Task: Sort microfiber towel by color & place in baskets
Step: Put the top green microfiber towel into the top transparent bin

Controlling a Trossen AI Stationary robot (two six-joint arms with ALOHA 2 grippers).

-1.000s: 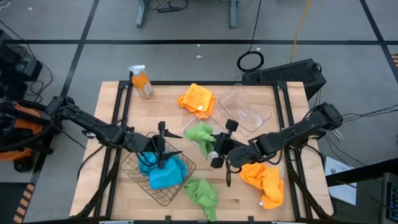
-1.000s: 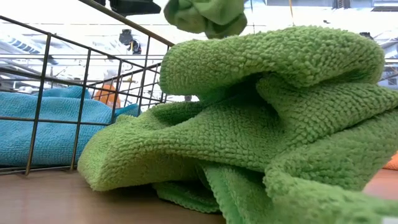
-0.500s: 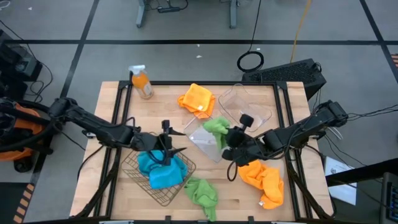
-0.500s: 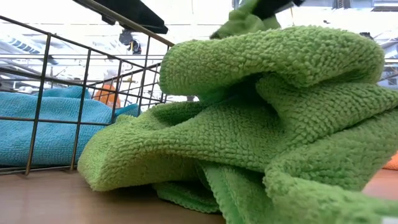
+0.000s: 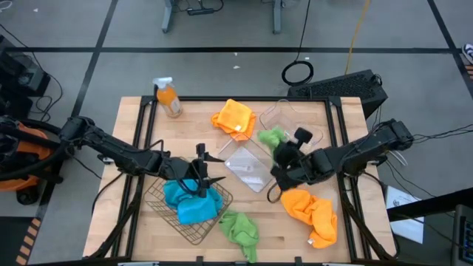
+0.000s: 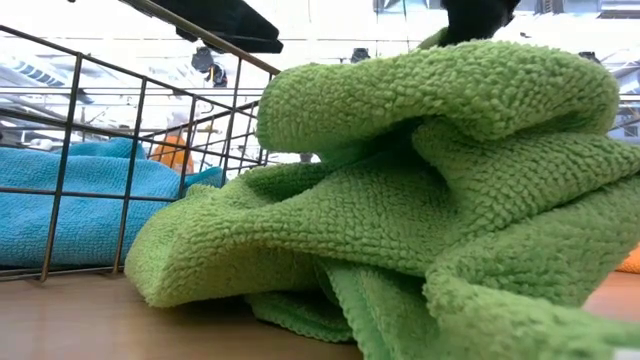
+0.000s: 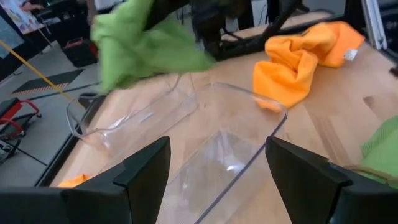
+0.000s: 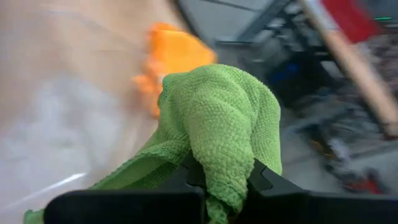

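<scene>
My right gripper [image 5: 283, 151] is shut on a green towel [image 5: 270, 138], held in the air between the two clear tubs [image 5: 247, 168] [image 5: 294, 127]; the right wrist view shows the green towel [image 8: 214, 118] draped over the fingers. My left gripper [image 5: 211, 170] is open above the far right corner of the wire basket [image 5: 194, 205], which holds blue towels [image 5: 192, 201]. A second green towel [image 5: 238, 227] lies crumpled at the near edge and fills the low view [image 6: 400, 200]. One orange towel [image 5: 235, 117] lies at the far side, another [image 5: 310, 210] near right. My right gripper pinches a bunched fold of the green towel [image 8: 219, 177] between its two fingers. The cloth is lifted clear of the table and bulges out past the fingertips, a loose flap [image 8: 118, 177] trailing to one side. How many layers are caught cannot be told.
An orange spray bottle [image 5: 168, 97] stands at the far left corner. The table's black frame rails [image 5: 140, 148] run along both sides. Bare wood shows at the near middle and between the bottle and the far orange towel.
My right gripper has carried the green towel up from the table's middle toward the far right, to beside the far clear tub, uncovering the nearer tub. The towel now hangs clear. My left gripper has drifted slightly rightward over the basket, still open.
</scene>
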